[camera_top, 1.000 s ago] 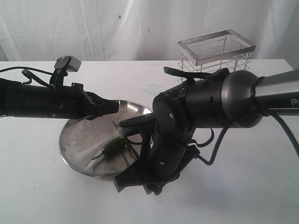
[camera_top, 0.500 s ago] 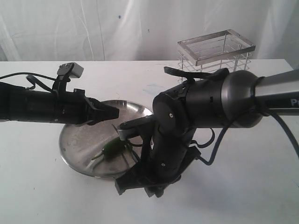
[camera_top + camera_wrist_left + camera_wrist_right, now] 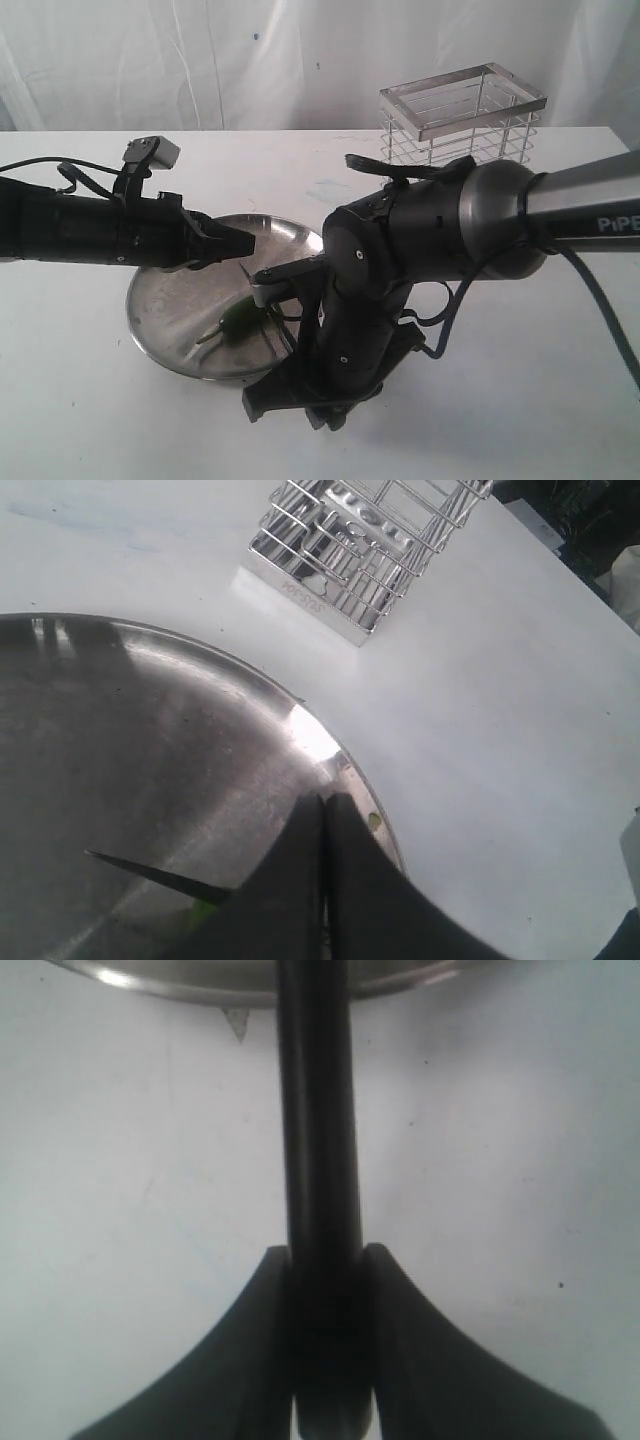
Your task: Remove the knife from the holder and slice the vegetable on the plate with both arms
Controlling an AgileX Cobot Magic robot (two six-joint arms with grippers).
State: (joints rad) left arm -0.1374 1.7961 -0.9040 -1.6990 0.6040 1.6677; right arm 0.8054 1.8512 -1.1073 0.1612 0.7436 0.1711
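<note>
So the right end effector is pinching the knife by the black handle. From there the handle runs straight out ahead of the fingers and over the near rim of the plate. The left end effector is pressed together with nothing in it, hanging above the plate. The chilli lies on the steel below it, a bit further out past its tips, towards the right arm. In the left wrist view the dark blade tip sits right beside a scrap of green next to the closed fingers. I can't tell if steel is touching chilli yet. The holder is empty-looking and well beyond both end effectors, at the back of the table.

What worries me:
- Nothing is pinning the chilli. It's a small round thing on slick steel, so I'd guess it rolls or skids off sideways when the blade presses down.
- The grip is on a smooth handle well back from the blade, so cutting force could twist the knife in the fingers.
- Pressing down near the rim could tip or shove the plate.
- The knife tip and the left end effector are close together over the plate, so a small misjudgement could knock them into each other.
</note>
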